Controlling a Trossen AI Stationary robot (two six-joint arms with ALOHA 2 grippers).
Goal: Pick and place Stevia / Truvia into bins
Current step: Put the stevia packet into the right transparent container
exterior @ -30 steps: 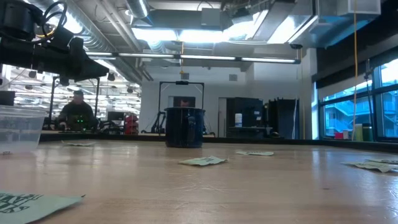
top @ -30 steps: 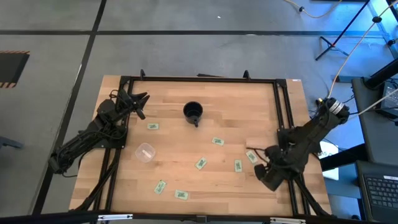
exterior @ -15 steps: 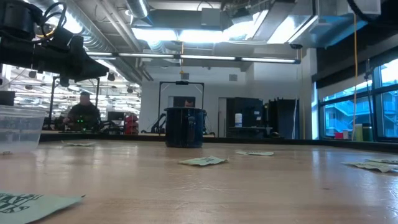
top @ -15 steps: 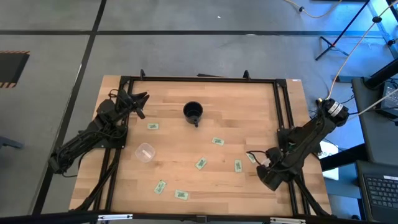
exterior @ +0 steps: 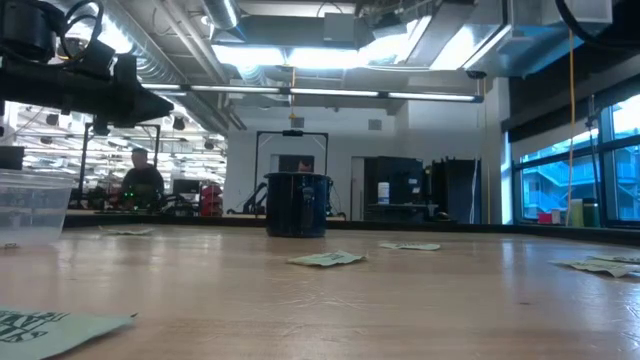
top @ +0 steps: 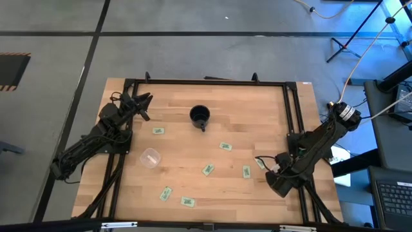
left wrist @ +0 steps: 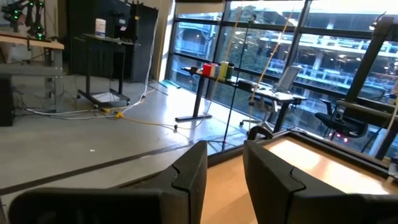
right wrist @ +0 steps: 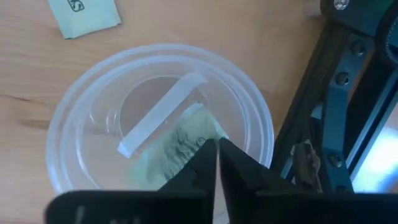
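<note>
Several pale green and white sachets point(top: 207, 169) lie flat on the wooden table. One clear cup point(top: 149, 157) stands at the left middle. It also shows in the low view point(exterior: 30, 205). A second clear cup point(right wrist: 155, 124) stands under my right gripper point(right wrist: 216, 163), near the table's right rail, with a sachet and a white strip point(right wrist: 161, 118) inside. My right gripper point(top: 267, 169) is starting to open over the sachet point(right wrist: 180, 146) in this cup. My left gripper point(left wrist: 224, 174) is open and empty above the far left corner point(top: 145, 100). My right gripper has let go of the sachet, its two fingertips slightly apart. The fingers come from above and point down into the cup's mouth. The sachet is below them inside the cup's rim; I cannot tell whether its lower end touches the bottom.
A black mug point(top: 199, 116) with a handle stands at the far middle and shows in the low view point(exterior: 296, 204). A black metal frame point(top: 293, 122) runs along the table's edges. One sachet point(right wrist: 84, 15) lies on the table just beyond the right cup.
My right gripper has come down a little, starting to open, and stands over the right cup. My left gripper has risen slightly at the far left corner.
</note>
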